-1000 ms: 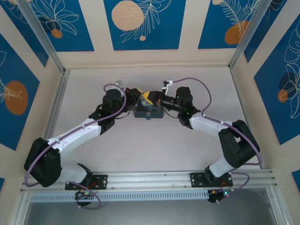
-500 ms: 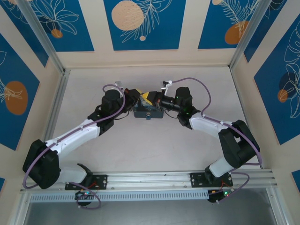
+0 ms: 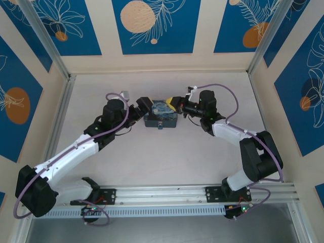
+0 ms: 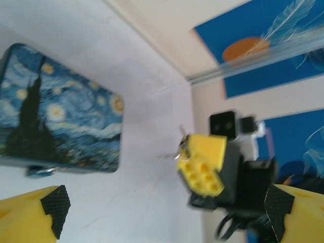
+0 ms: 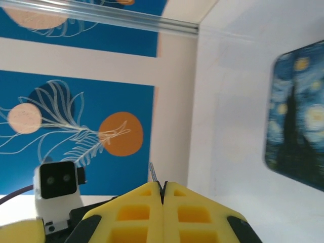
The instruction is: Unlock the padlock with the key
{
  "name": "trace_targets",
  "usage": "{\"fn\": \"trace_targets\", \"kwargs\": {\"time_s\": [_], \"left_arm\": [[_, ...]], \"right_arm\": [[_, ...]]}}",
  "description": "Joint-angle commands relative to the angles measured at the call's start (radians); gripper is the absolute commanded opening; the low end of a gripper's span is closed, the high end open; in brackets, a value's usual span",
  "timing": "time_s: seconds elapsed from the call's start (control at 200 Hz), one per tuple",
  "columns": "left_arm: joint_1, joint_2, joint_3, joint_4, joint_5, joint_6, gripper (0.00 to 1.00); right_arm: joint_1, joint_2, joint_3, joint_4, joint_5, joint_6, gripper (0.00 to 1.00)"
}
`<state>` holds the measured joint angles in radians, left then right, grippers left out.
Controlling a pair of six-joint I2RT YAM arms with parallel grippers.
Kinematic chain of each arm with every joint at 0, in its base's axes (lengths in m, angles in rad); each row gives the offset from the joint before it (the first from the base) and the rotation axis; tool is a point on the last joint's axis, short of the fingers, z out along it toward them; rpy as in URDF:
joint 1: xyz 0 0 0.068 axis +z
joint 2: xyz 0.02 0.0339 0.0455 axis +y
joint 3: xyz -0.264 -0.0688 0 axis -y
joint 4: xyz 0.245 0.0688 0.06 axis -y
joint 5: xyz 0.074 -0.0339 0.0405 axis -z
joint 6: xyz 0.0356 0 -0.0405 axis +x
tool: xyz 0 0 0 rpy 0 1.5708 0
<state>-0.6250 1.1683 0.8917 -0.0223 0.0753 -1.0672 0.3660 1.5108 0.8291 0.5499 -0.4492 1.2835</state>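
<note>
Left pincer (image 4: 163,212) gaped wide, empty, beside Starry Night tin (image 4: 61,121). Right pincer (image 5: 162,190) clamped thin key (image 5: 152,172), tip protruding past fingertips.

You have two arms to count, the left arm (image 3: 76,147) and the right arm (image 3: 230,132). That gives you two grippers, the left gripper (image 3: 142,104) and the right gripper (image 3: 175,104), each with two yellow fingers (image 5: 136,212), four in all. Apart from those, you have one table (image 3: 152,162), one tin box (image 3: 161,114), one padlock (image 3: 161,126) and one key (image 5: 152,172).
</note>
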Motion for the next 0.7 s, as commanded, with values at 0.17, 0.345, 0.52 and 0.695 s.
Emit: {"fn": "trace_targets", "kwargs": {"time_s": [0.17,0.345,0.52,0.695], "left_arm": [[-0.006,0.110,0.012,-0.282,0.110,0.443,1.00],[-0.009,0.231,-0.035,-0.174,0.141,0.507,0.99],[-0.033,0.347,-0.060,-0.018,0.145,0.552,0.99],[-0.038,0.444,-0.060,0.096,0.113,0.594,0.97]], "right_arm": [[-0.087,0.037,0.080,-0.232,-0.103,-0.153,0.00],[-0.101,0.083,0.076,-0.224,-0.112,-0.147,0.00],[-0.098,0.121,0.060,-0.189,-0.112,-0.128,0.00],[-0.092,0.168,0.048,-0.135,-0.111,-0.098,0.00]]}}
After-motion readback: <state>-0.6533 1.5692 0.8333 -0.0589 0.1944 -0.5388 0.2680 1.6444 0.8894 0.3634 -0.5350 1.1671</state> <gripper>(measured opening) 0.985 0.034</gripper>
